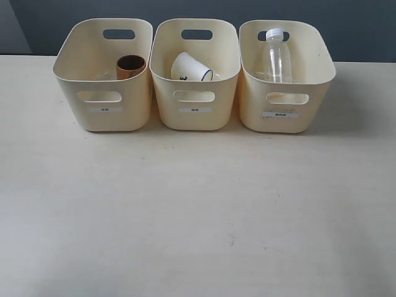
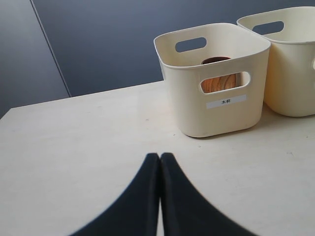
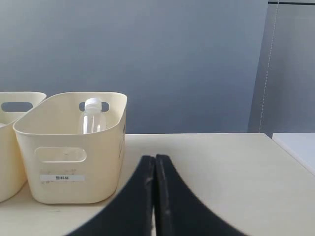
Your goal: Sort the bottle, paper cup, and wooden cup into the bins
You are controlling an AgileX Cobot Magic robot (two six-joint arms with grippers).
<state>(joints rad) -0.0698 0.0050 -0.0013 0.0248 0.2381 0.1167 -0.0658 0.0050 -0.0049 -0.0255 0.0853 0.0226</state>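
Note:
Three cream-yellow bins stand in a row at the back of the table. The left bin [image 1: 105,117] holds the brown wooden cup [image 1: 131,66], upright. The paper cup [image 1: 190,68] lies tilted in the middle bin [image 1: 195,117]. The clear bottle [image 1: 277,59] with its white cap stands in the right bin [image 1: 284,120]. Neither arm shows in the exterior view. My left gripper [image 2: 160,156] is shut and empty over bare table, short of the left bin [image 2: 216,118], whose slot shows the wooden cup [image 2: 219,82]. My right gripper [image 3: 155,158] is shut and empty beside the right bin [image 3: 74,182] with the bottle [image 3: 92,118].
A light wooden table [image 1: 198,216] stretches in front of the bins. A dark grey-blue wall [image 1: 198,9] stands behind them. In the right wrist view the table's edge [image 3: 290,145] lies off to one side, with a grey panel beyond.

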